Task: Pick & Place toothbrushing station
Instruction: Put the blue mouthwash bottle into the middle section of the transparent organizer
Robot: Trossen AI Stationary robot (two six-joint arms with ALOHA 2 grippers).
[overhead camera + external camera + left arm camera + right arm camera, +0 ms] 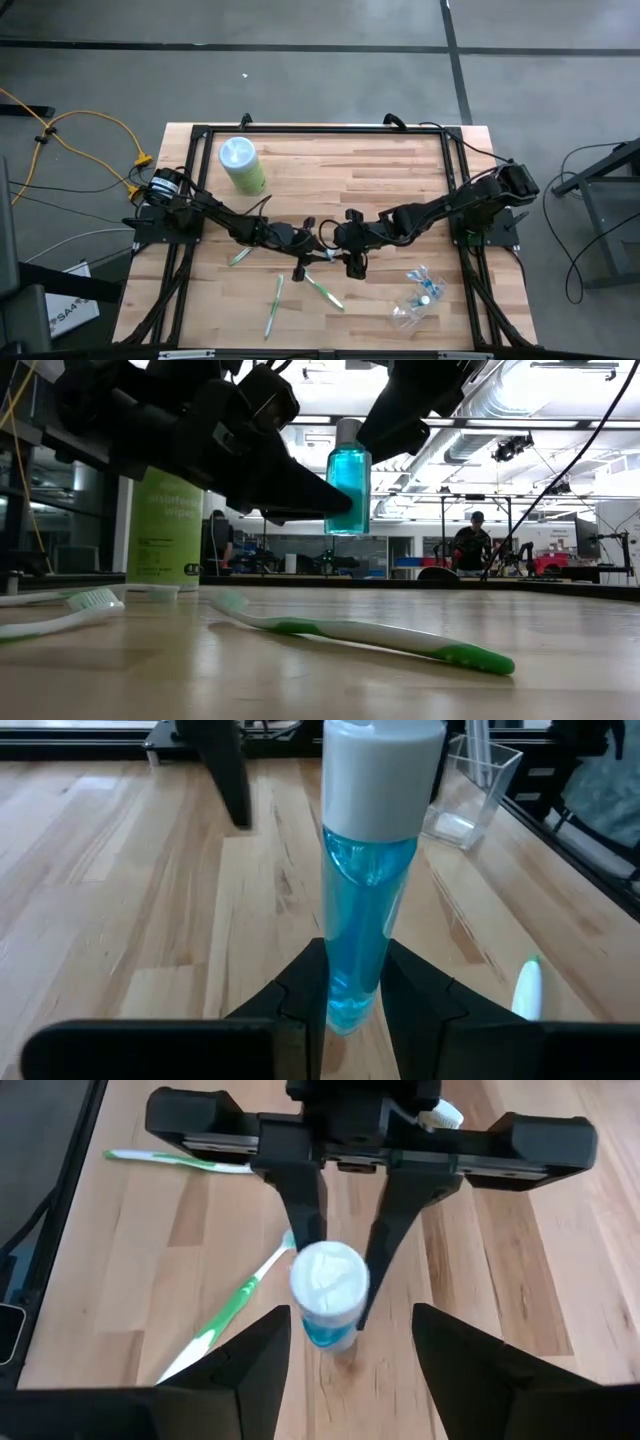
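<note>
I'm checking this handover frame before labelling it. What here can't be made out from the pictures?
- High view: the blue tube is hidden where the left gripper and right gripper meet.
- Low view: the clear cup is out of frame.
- Left wrist view: the tube's cap is cut off by the top edge.
- High view: the toothbrushes are too small to show bristles.

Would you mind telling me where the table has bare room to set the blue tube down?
Bare wood lies between the green canister and the right arm, along the table's far side. It is crowded around the left gripper, the blue tube, the toothbrushes and the clear cup.
</note>
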